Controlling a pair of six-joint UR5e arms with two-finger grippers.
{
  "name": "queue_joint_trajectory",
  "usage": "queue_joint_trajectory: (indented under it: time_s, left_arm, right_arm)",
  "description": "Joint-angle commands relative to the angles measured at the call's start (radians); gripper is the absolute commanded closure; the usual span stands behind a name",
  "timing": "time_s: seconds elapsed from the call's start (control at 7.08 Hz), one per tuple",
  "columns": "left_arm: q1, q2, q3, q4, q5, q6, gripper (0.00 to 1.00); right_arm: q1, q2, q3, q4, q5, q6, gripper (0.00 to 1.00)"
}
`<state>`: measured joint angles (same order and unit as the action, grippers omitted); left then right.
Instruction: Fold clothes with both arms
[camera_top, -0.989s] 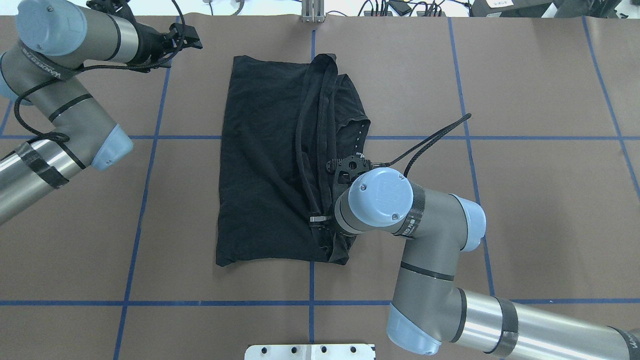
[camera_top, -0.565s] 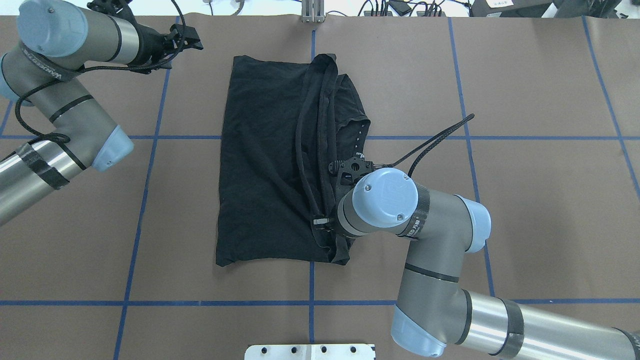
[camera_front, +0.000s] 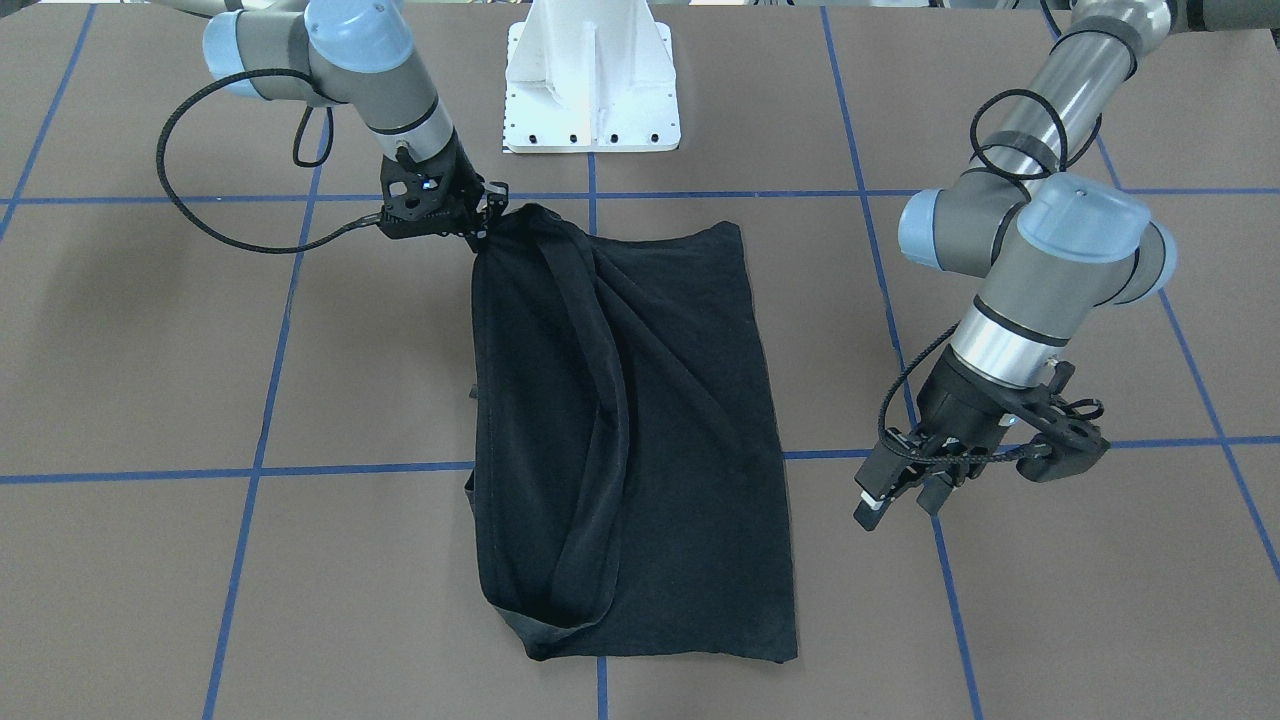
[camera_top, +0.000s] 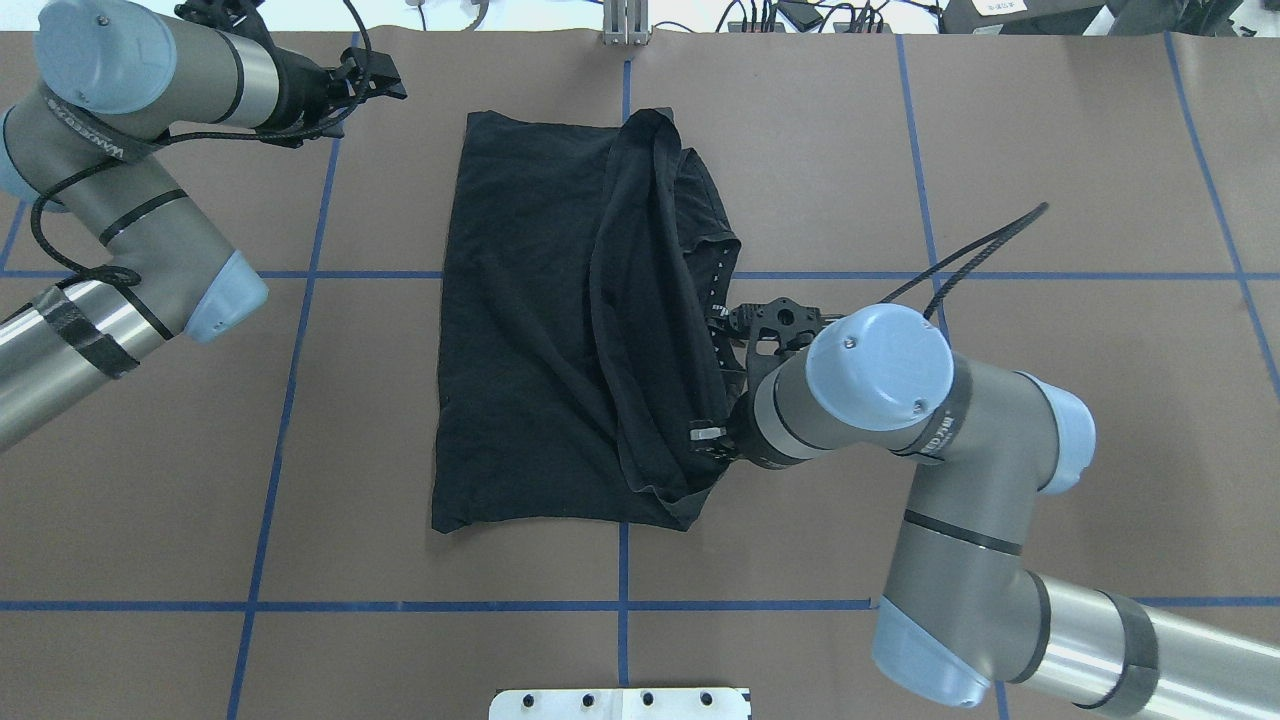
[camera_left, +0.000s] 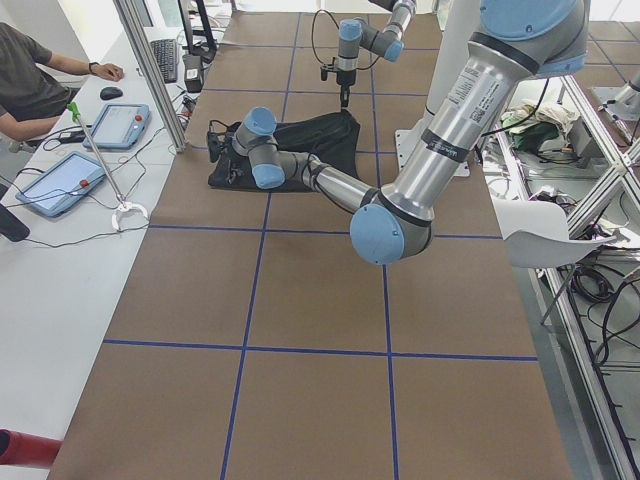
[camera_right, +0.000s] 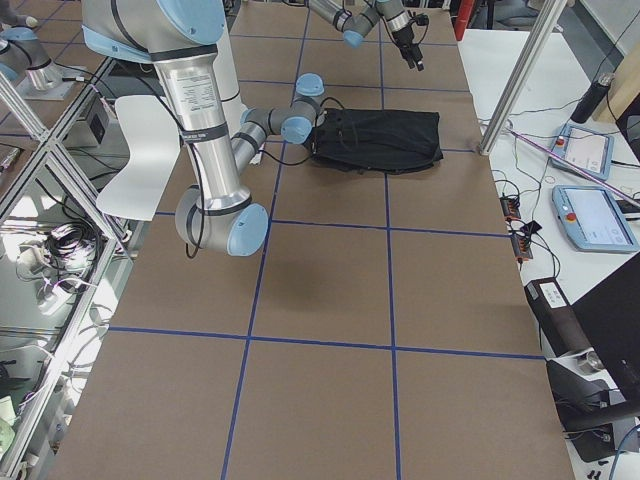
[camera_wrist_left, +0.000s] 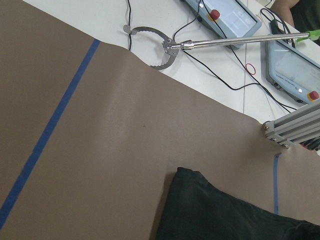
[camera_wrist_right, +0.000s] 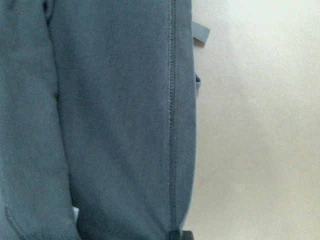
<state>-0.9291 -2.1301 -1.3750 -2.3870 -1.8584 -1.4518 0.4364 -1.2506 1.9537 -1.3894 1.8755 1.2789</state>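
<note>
Now on brown blue-gridded table (camera_front: 1050, 620), right gripper (camera_front: 487, 222) pinches T-shirt (camera_front: 690, 420); left gripper (camera_front: 900, 500) gapes.

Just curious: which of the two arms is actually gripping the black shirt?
The right gripper, pinching the T-shirt at its edge; the left gripper hangs clear of it.

Note that the right gripper (camera_top: 708, 437), clamped on the T-shirt (camera_top: 520, 330) hem, has shifted toward the robot's right over the last second. You see the narrow raised band of fabric drawn out into a broader flap, and the black cable (camera_top: 985, 250) swung outward.
</note>
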Motion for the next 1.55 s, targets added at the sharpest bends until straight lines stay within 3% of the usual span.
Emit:
queue_joint_trajectory:
  time_s: [0.0, 0.42, 0.71, 0.99, 1.13, 1.41]
  left_arm:
    - [0.003, -0.001, 0.001, 0.002, 0.001, 0.001, 0.01]
    - [0.003, -0.001, 0.002, 0.000, -0.001, 0.007, 0.01]
    - [0.003, 0.001, 0.004, 0.000, -0.001, 0.010, 0.01]
    - [0.001, 0.001, 0.010, 0.000, -0.001, 0.011, 0.01]
    - [0.001, 0.001, 0.010, -0.001, -0.001, 0.011, 0.01]
    - [0.001, 0.003, 0.016, -0.003, -0.002, 0.013, 0.01]
  right_arm:
    - [-0.010, -0.052, 0.017, 0.004, -0.001, -0.003, 0.01]
    - [-0.002, 0.055, 0.021, 0.004, -0.004, 0.003, 0.00]
    - [-0.001, 0.153, -0.031, -0.005, -0.071, -0.004, 0.00]
    - [0.001, 0.288, -0.206, -0.005, -0.201, -0.083, 0.01]
    - [0.005, 0.363, -0.326, -0.005, -0.241, -0.119, 0.01]
    - [0.015, 0.425, -0.471, 0.000, -0.275, -0.162, 0.01]
